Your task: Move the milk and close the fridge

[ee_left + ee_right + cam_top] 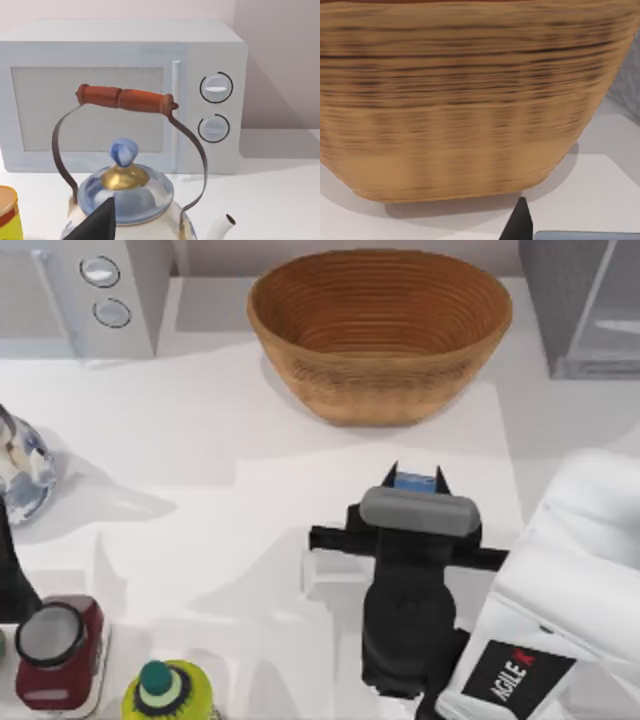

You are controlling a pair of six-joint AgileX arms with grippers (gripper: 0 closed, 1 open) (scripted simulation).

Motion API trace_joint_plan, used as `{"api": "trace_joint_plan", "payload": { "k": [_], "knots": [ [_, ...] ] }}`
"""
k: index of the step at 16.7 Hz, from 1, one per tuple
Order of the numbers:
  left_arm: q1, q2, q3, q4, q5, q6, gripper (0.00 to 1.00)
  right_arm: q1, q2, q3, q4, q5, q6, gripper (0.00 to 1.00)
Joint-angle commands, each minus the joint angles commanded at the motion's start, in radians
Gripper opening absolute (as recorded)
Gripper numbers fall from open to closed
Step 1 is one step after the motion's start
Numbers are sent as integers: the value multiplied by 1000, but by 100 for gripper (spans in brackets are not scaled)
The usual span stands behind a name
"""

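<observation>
Right gripper (415,478) stands at the milk (414,481) before the basket (380,330), fingers either side, clamping not confirmable; next, lift clear toward the fridge (590,305).

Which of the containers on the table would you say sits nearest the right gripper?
The milk, between the right gripper fingers; the basket is behind, bottle and kettle far left.

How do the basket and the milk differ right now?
The basket is large, woven and brown, standing free at the table's back; the milk is a small blue-topped carton. The basket is open to view, while the milk sits between the fingers of the right claw. Both are upright on the white table.
</observation>
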Motion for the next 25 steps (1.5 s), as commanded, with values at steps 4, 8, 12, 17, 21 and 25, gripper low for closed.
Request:
{"api": "trace_joint_plan", "payload": {
  "k": [4, 8, 12, 17, 21, 25],
  "knots": [
    [0, 0, 0, 0, 0, 0, 100, -2, 1, 3, 2, -2, 2, 0],
    [0, 0, 0, 0, 0, 0, 100, -96, -78, -27, -31, -108, 0, 0],
    [0, 0, 0, 0, 0, 0, 100, -308, -245, -101, -112, -361, -5, 0],
    [0, 0, 0, 0, 0, 0, 100, -640, -506, -222, -250, -768, -11, 0],
    [0, 0, 0, 0, 0, 0, 100, -863, -688, -308, -350, -1023, -13, 0],
    [0, 0, 0, 0, 0, 0, 100, -954, -769, -347, -396, -1115, -14, 0]
  ]
}}
